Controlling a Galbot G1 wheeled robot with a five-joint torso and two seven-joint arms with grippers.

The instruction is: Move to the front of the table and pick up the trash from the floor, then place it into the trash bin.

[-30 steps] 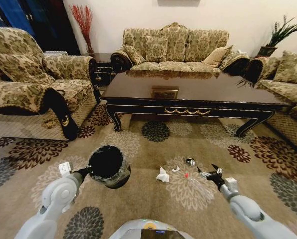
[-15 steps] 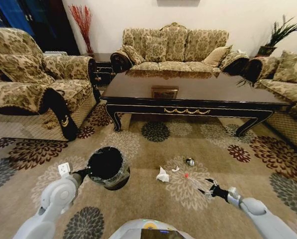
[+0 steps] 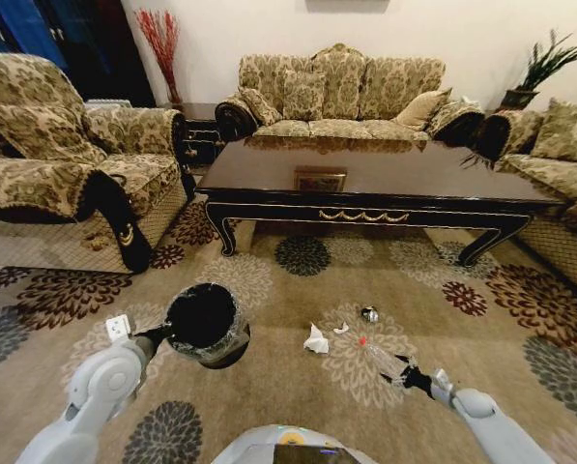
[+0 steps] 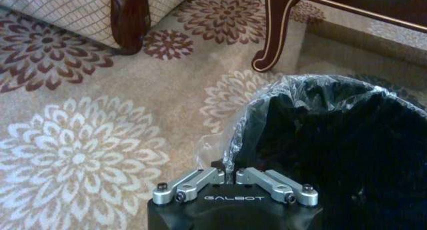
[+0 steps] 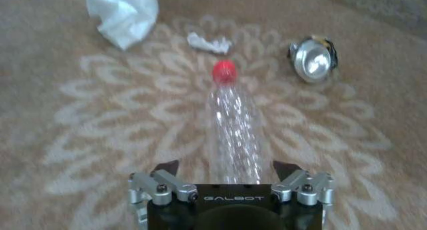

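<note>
Clear crinkled bottle (image 5: 233, 127), red cap (image 5: 224, 71), lies between right gripper (image 5: 227, 166) fingers

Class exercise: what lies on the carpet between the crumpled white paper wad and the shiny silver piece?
In the right wrist view, a small white scrap and the clear bottle's red cap lie between the paper wad and the silver piece.

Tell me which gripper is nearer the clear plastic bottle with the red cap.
Right. The right gripper has its open jaws either side of the clear plastic bottle with the red cap on the floor; the left gripper is across at the black bag-lined trash bin, clamped on its rim.
</note>
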